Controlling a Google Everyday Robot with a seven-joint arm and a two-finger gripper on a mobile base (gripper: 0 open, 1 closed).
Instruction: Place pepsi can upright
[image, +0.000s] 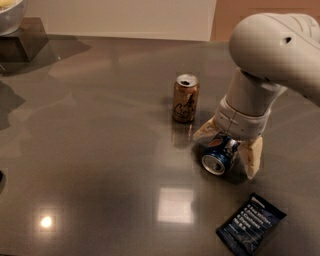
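The pepsi can (218, 158) lies on its side on the dark table (100, 150), its silver end facing the front left. My gripper (225, 154) comes down over it from the white arm (270, 55). It is open, with one tan finger (206, 131) on the can's left and the other finger (251, 157) on its right. The fingers straddle the can closely. The wrist hides the can's rear part.
A brown-gold can with black script (185, 98) stands upright just behind and left of the gripper. A flat dark blue snack wrapper (250, 224) lies at the front right. A white bowl (9, 12) on a dark block sits at the far left corner.
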